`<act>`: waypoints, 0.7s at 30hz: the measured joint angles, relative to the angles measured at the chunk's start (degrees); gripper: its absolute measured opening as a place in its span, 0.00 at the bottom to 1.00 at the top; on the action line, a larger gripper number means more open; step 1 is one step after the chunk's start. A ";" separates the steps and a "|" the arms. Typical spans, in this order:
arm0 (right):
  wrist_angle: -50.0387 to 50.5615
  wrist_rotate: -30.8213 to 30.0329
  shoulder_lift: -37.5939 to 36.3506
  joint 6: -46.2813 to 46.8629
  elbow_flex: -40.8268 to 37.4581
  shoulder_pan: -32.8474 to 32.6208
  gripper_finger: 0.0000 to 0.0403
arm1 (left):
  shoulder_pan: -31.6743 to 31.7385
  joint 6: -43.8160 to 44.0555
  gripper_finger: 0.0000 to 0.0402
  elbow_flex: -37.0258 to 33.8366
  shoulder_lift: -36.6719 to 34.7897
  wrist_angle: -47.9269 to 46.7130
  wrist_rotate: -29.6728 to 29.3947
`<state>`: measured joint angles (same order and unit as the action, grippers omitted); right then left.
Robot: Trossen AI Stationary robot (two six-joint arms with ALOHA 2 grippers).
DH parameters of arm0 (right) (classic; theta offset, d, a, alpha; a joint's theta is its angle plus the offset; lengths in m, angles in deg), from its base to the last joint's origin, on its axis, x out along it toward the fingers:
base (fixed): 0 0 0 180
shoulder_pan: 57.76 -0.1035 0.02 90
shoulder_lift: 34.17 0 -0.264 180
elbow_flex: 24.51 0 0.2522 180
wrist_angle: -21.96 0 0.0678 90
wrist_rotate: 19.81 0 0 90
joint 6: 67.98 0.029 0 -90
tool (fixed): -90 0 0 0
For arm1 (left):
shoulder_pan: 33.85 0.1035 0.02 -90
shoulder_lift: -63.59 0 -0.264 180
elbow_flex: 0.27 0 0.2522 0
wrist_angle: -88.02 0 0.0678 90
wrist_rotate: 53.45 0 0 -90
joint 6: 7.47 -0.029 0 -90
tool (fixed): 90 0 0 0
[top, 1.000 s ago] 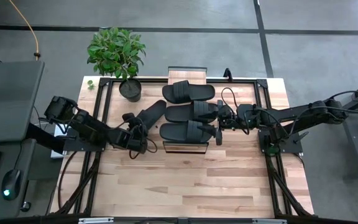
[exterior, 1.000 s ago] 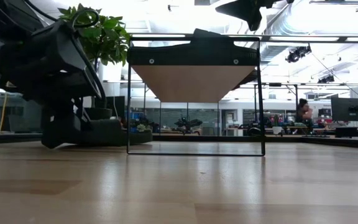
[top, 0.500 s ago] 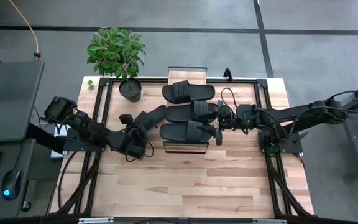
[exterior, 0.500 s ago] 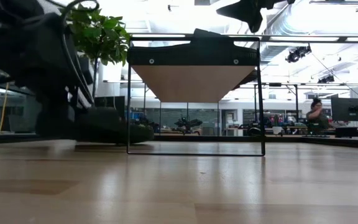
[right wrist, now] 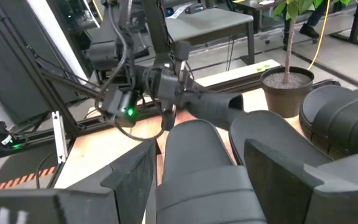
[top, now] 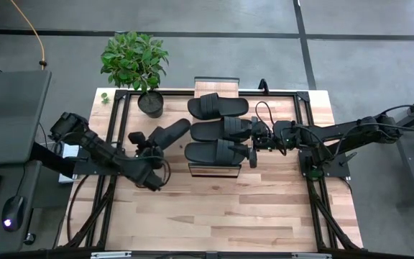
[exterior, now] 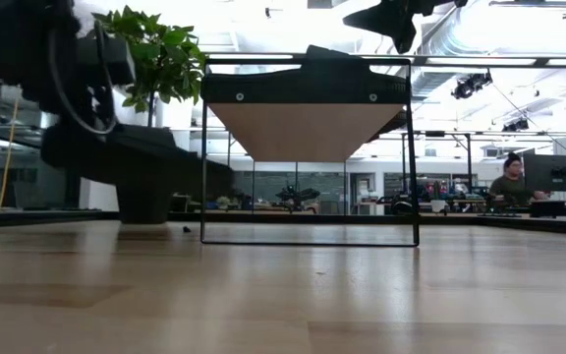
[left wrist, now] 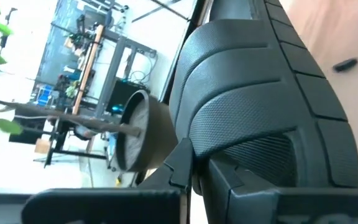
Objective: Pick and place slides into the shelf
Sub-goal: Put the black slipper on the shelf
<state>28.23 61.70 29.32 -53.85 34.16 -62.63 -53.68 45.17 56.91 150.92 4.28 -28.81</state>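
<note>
Left of centre in the high view, the left claw [top: 152,146] pinches a black open-toe slide sandal with a ribbed strap [top: 169,132], lifted clear of the light wooden surface [top: 214,208] as the low view shows, just beside the long narrow light-wood shelf with a dark frame [top: 215,87]. Three more matching black slide sandals [top: 218,106] lie side by side on the shelf top at upper centre of the frame. From the right edge the right arm reaches in, its claw [top: 252,148] spread on either side of the end of the nearest shelved sandal [top: 215,152]. At upper left, a potted green plant in a dark round pot [top: 149,103] stands near the shelf's far end.
</note>
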 joint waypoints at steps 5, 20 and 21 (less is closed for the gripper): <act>2.19 0.00 0.00 2.87 0.00 0.00 0.59 | -2.48 10.16 0.01 0.09 0.00 -8.83 1.36; 3.02 -0.55 0.00 3.84 0.00 -0.01 0.59 | -5.08 16.60 0.01 9.63 -0.02 -20.06 3.50; 3.02 -0.57 0.00 3.82 0.00 0.00 0.59 | -5.09 16.56 0.01 10.07 -0.02 -20.06 3.63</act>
<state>31.25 61.13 29.32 -50.03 34.16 -62.63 -58.77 61.73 66.98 150.90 -15.78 -25.18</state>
